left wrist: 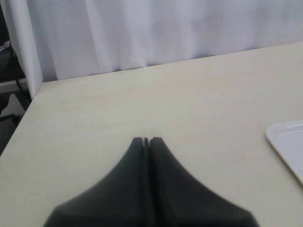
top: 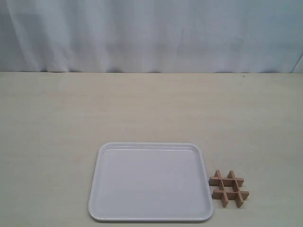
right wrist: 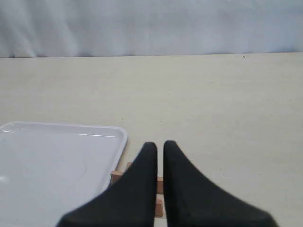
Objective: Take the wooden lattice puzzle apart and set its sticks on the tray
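My left fingers (left wrist: 143,142) and right fingers (right wrist: 154,149) are both closed on nothing and hang above the table (top: 142,104). The wooden lattice puzzle (top: 229,188) lies whole and flat on the table just beside the tray (top: 151,144), under my right side. I judge the first pull is not yet begun. I should part the right fingers, pinch the end of one of the sticks (top: 236,181), and bring the left across to pin the rest. The tray's rim crowds the puzzle's left side, so I'd reach from the open side.

The exterior view looks down across the desk (top: 142,104) toward a curtain (top: 151,33). Low wrist views face likewise; all seemingly share the tray (top: 151,182).
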`<state>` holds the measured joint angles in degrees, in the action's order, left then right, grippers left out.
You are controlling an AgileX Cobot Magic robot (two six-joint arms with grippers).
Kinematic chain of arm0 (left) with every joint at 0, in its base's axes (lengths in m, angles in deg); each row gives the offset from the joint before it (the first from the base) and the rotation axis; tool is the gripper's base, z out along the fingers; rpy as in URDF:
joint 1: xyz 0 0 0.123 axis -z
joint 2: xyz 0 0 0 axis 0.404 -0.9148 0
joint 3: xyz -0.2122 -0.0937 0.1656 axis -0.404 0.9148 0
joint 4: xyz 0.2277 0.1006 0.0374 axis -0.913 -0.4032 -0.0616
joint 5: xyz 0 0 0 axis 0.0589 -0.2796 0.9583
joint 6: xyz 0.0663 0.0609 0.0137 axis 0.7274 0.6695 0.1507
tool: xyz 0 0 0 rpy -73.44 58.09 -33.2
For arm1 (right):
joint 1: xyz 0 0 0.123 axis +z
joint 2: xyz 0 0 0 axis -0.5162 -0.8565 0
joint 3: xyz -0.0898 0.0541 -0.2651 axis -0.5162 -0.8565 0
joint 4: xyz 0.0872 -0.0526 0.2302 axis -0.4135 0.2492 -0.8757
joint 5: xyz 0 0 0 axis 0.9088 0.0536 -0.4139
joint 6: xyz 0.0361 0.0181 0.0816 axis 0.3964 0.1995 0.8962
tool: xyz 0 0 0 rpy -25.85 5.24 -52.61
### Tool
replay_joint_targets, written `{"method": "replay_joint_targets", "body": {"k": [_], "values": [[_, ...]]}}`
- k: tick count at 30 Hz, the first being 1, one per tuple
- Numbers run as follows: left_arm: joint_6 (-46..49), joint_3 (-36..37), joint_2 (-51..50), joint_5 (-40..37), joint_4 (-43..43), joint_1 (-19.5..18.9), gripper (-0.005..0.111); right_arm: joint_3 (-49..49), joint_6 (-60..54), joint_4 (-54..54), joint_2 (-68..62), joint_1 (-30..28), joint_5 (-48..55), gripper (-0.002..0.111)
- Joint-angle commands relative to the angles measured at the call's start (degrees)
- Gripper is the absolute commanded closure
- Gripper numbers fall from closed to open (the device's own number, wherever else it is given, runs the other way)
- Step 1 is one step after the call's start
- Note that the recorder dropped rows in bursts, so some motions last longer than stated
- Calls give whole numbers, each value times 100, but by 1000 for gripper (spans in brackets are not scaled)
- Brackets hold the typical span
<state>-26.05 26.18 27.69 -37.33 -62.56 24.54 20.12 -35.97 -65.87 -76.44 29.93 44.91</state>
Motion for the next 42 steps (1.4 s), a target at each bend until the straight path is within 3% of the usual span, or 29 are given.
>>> {"method": "replay_joint_targets", "body": {"k": [1, 11, 27, 32, 36, 42], "values": [[-46, 8, 4, 53, -7, 0, 107, -5, -50, 0, 23, -13, -65, 104], [-46, 8, 4, 53, -7, 0, 107, -5, -76, 0, 23, -13, -188, 104], [-46, 8, 4, 53, -7, 0, 107, -5, -63, 0, 23, -13, -3721, 104], [-46, 8, 4, 53, -7, 0, 107, -5, 882, 0, 23, -13, -4990, 104], [-46, 8, 4, 53, -7, 0, 107, -5, 1997, 0, 23, -2, -5127, 104], [-46, 8, 4, 53, -7, 0, 107, 133, 2178, -408, 23, -2, -5056, 104]]}}
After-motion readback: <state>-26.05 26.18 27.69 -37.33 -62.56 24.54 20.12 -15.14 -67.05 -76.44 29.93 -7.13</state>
